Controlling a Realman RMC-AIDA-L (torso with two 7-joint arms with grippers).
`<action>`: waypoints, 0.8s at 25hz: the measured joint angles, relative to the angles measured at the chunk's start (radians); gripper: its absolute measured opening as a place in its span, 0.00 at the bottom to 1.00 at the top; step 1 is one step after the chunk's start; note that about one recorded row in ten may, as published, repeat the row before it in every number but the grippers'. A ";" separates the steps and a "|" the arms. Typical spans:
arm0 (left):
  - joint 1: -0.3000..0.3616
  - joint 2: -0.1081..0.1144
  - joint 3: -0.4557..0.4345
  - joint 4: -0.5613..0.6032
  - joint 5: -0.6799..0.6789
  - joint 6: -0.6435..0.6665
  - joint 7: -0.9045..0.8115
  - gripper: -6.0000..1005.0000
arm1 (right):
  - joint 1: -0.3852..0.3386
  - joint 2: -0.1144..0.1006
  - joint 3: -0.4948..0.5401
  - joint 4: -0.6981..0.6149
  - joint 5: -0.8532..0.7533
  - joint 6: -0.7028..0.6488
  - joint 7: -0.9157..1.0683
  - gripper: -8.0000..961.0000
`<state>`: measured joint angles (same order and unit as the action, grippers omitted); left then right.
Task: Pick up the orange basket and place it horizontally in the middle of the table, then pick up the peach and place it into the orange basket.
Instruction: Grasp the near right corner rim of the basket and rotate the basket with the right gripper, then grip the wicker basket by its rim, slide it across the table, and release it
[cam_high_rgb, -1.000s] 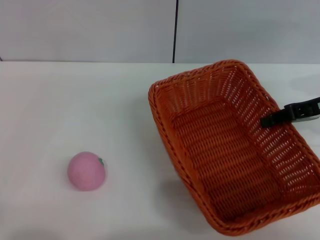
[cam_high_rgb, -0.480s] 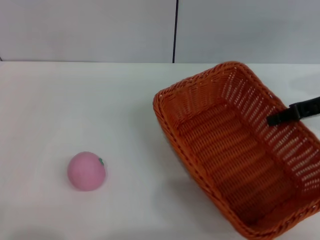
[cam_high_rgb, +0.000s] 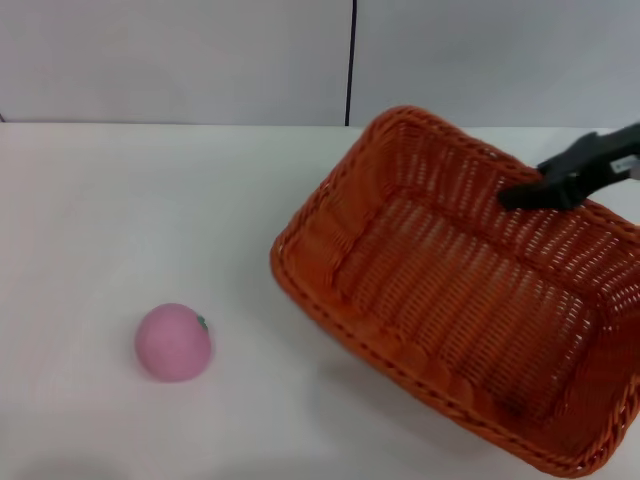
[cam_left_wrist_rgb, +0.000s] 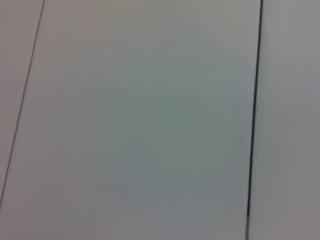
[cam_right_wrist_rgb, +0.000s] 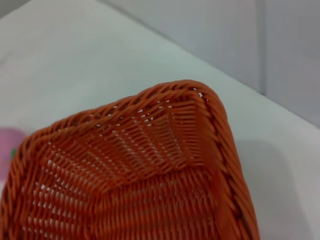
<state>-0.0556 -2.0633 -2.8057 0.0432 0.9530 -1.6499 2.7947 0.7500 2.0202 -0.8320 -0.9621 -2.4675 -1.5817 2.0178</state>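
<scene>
Currently my right tool (cam_high_rgb: 522, 196) grips the basket (cam_high_rgb: 450, 300) rim, carrying it; next, level it mid-table (cam_high_rgb: 150, 200); peach (cam_high_rgb: 173, 342) waits.

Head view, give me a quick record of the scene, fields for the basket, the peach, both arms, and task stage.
basket: orange basket, right half of the table, tilted, long axis diagonal
peach: pink peach, left near part of the table, apart from the basket, untouched
right arm: right gripper at the basket's far rim, one finger inside the wall, holding it
left arm: not in view
task stage: basket being repositioned; peach not yet picked up
</scene>
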 joint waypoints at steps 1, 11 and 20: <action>0.006 0.000 0.008 -0.006 0.000 -0.011 0.000 0.48 | 0.006 0.005 -0.020 -0.005 0.002 0.009 -0.021 0.17; 0.060 0.000 0.140 -0.057 0.001 -0.109 0.010 0.48 | 0.014 0.052 -0.177 -0.096 0.058 0.129 -0.265 0.17; 0.083 -0.001 0.148 -0.059 0.001 -0.156 0.011 0.47 | 0.050 0.051 -0.230 -0.030 0.186 0.195 -0.512 0.17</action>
<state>0.0273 -2.0644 -2.6577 -0.0154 0.9539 -1.8060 2.8053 0.8001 2.0711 -1.0623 -0.9918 -2.2813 -1.3865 1.5062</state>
